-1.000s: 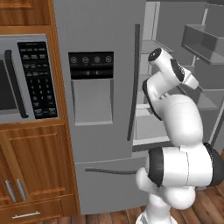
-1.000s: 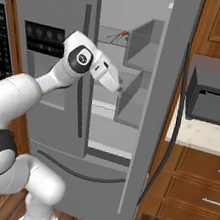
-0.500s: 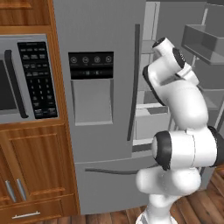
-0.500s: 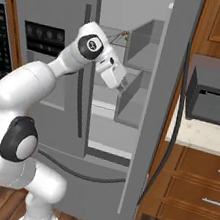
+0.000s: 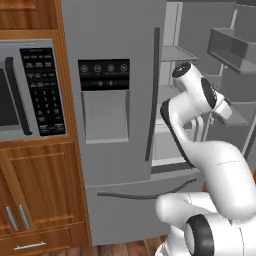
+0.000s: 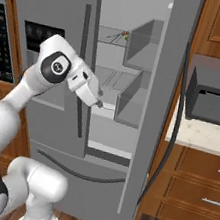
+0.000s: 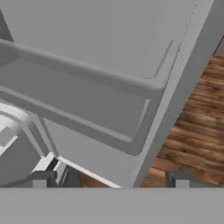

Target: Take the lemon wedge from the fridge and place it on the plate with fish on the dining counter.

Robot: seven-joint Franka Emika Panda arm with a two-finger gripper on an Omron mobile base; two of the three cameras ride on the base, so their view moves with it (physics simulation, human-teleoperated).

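Note:
The fridge (image 6: pixel 61 18) stands with its right door swung open and its grey shelves (image 6: pixel 107 76) showing. On the upper shelf a tiny yellow-green bit, the lemon wedge (image 6: pixel 127 37), lies beside a thin red item (image 6: pixel 124 33). My gripper (image 6: pixel 100 103) hangs in front of the middle shelf, well below the wedge and apart from it. In the hand view my gripper (image 7: pixel 110 178) is open, its fingertips (image 7: pixel 41 178) wide apart with nothing between them, facing the open door's bins (image 7: pixel 87 109). The plate with fish and the dining counter are out of view.
The open door (image 6: pixel 171 92) with its bins (image 5: pixel 232 47) stands close on the right. A microwave with a black keypad (image 5: pixel 42 90) is set in wooden cabinets left of the fridge. Right of it, a dark appliance (image 6: pixel 216 94) sits on a pale counter (image 6: pixel 198 137). Wood floor (image 7: pixel 197 131) lies below.
The hand has dropped from near the upper shelf to the middle shelf and drawn back a little. The arm's elbow has swung over. Nothing was taken hold of.

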